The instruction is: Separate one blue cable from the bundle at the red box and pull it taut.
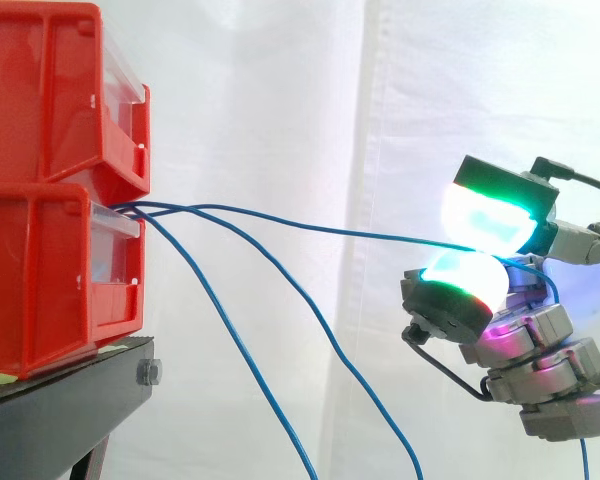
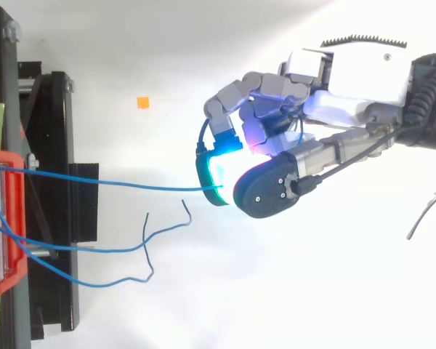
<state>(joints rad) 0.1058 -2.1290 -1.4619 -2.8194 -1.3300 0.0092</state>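
1. The white curtain [image 1: 280,100] hangs behind everything in the side view.
2. The two stacked red bins [image 1: 40,270] are cut off by the left edge in the side view. From above, just a front strip of red at the left edge can be seen.
3. The black stand [image 1: 70,400] carries the bins, and its lower part runs out of the bottom of the side view.
4. The hand [image 1: 540,340] enters from the right with its wrist cut off by the edge. It is well apart from the bins and its fingers point toward them. Two green-white glowing fingertips [image 1: 485,215] are closed one above the other, pinching a blue cable. The other fingers are curled below, glowing magenta.
5. The pinched blue cable [image 1: 310,225] comes out of the gap between the bins (how it is fastened inside is hidden). It runs almost straight to the pads.
6. Two loose blue cables [image 1: 230,330] leave the same gap, droop and exit the bottom edge. From above they look wavy, and their free ends stop short of the hand, beside the straight cable.
7. A blue strand [image 1: 583,460] hangs under the hand. I cannot tell whether it is the pinched cable's tail.
8. An orange square [image 2: 143,102] lies apart from all the cables.
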